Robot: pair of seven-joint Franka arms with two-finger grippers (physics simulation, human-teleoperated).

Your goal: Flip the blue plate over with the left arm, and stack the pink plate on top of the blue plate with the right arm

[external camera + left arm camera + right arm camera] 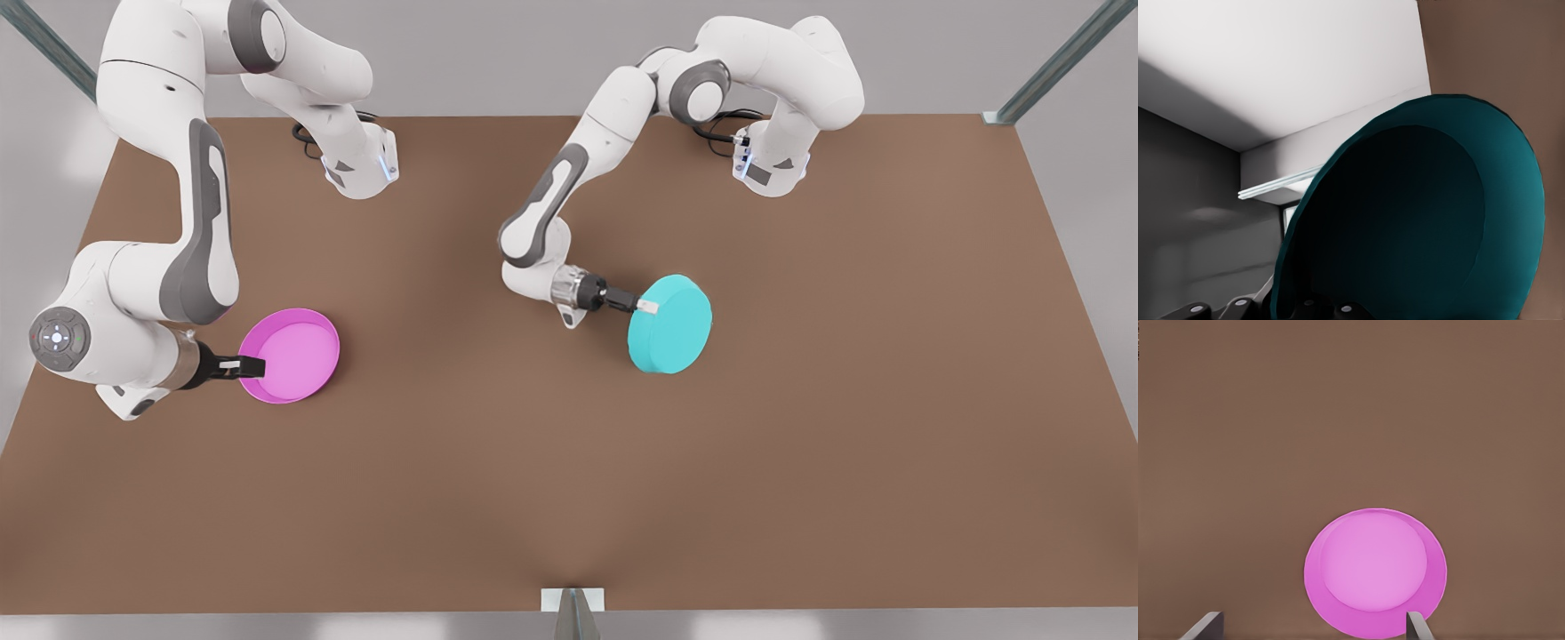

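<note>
The left gripper point(647, 306) has its jaws clenched on the rim of the blue plate point(673, 324), holding it tilted with its flat base facing up toward the camera, near the middle of the brown worktop point(800, 444); the left wrist view looks into the plate's dark hollow inside point(1418, 227). On the front view's left, the right gripper point(249, 365) is at the near edge of the pink plate point(293, 354), which lies upright, open side up, flat on the worktop. In the right wrist view its 2 fingers point(1417, 627) stand spread apart, jaws released, 1 off to the left of the pink plate point(1375, 570), the other over the plate's lower right edge. The 2 plates lie well apart.
</note>
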